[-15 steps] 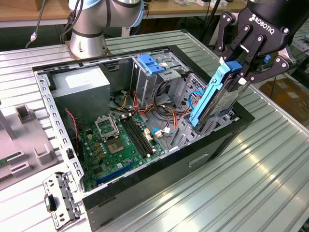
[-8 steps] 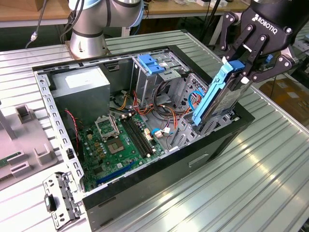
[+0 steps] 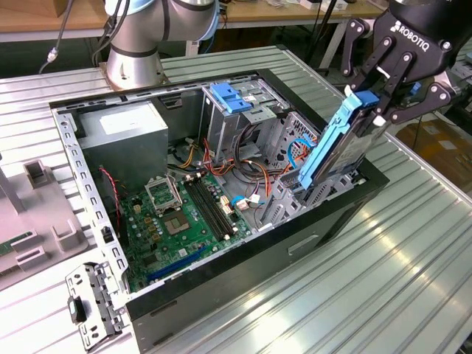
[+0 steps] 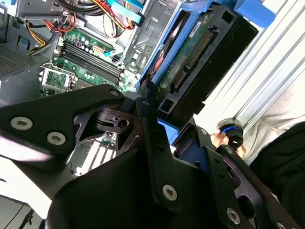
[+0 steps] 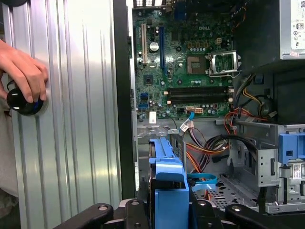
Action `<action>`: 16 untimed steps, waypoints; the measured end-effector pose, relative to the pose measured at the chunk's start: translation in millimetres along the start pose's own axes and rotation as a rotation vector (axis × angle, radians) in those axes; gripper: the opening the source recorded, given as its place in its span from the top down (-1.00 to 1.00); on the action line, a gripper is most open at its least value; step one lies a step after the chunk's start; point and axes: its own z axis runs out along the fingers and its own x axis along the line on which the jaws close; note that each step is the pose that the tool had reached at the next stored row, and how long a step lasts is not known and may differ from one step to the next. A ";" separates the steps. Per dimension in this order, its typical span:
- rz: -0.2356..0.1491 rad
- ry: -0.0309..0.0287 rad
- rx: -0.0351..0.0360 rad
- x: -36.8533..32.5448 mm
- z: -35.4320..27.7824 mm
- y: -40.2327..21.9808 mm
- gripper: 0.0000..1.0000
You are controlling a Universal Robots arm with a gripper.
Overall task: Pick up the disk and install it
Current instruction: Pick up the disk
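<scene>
Your disk (image 3: pixel 333 151) stands on end and tilted, blue carrier edge up. Its lower end dips into the open computer case (image 3: pixel 221 274) by the wall at the exterior view's right. The gripper (image 3: pixel 374 103) is clenched on the disk's upper end. Beside the disk lie coloured cables, then the green motherboard (image 3: pixel 184 214) and the grey power supply (image 3: pixel 122 136). In the first wrist view, a hand (image 5: pixel 21 67) rests on a black knob (image 5: pixel 23 102) on the ribbed metal table (image 5: pixel 76 119).
</scene>
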 end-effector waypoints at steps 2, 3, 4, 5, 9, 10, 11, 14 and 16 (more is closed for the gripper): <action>0.000 0.0000 0.0000 -0.1 0.1 -1.9 0.26; 0.000 0.0000 0.0000 -0.2 0.1 -3.0 0.26; 0.000 0.0000 0.0000 -0.2 0.2 -4.2 0.26; 0.000 0.0000 -0.0004 -1.0 0.7 -19.1 0.26; 0.000 0.0000 -0.0011 -2.4 1.8 -45.8 0.26; 0.000 0.0000 -0.0011 -2.5 1.8 -46.5 0.26; 0.000 0.0000 -0.0011 -2.5 1.8 -47.2 0.26; 0.000 0.0000 -0.0011 -2.6 1.9 -48.7 0.26; 0.000 0.0001 -0.0011 -2.6 1.8 -48.8 0.26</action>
